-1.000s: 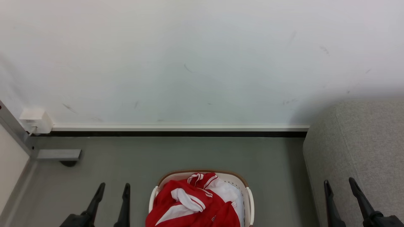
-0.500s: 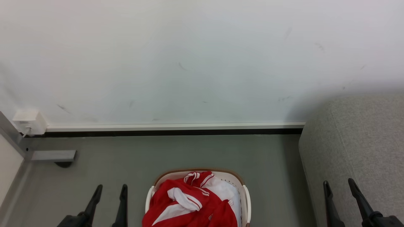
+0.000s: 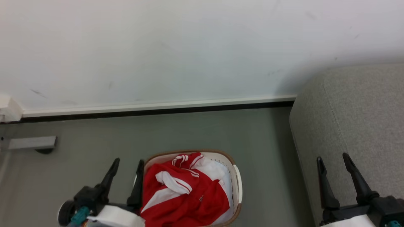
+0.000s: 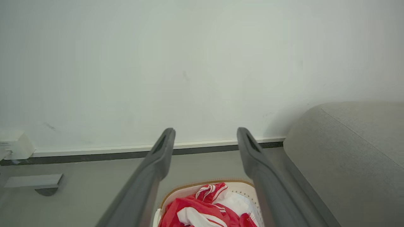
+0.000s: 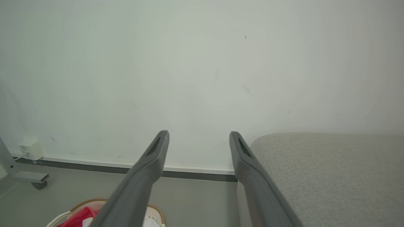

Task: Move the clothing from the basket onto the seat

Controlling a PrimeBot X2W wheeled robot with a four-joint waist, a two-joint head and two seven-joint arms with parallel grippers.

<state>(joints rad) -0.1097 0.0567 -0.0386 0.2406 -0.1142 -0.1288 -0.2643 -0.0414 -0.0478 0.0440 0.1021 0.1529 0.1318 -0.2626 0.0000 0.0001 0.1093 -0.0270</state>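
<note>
While both arms point toward the wall, the left end effector (image 3: pixel 128 162) hangs just beside the left rim of the basket (image 3: pixel 236 179), fingers spread wide and empty. It is the nearer of the two to the clothing (image 3: pixel 186 192), which lies heaped inside the basket, to its right. The oval basket's long axis runs parallel to the wall. The right end effector (image 3: pixel 332 157), equally wide and empty, hovers against the seat (image 3: pixel 363 110), well apart from the heap.

The left gripper (image 3: pixel 129 161), with two long dark fingers, is shown at the near left, jaws spread wide and empty. The matching right gripper (image 3: pixel 332 157) is shown likewise at the near right.
</note>
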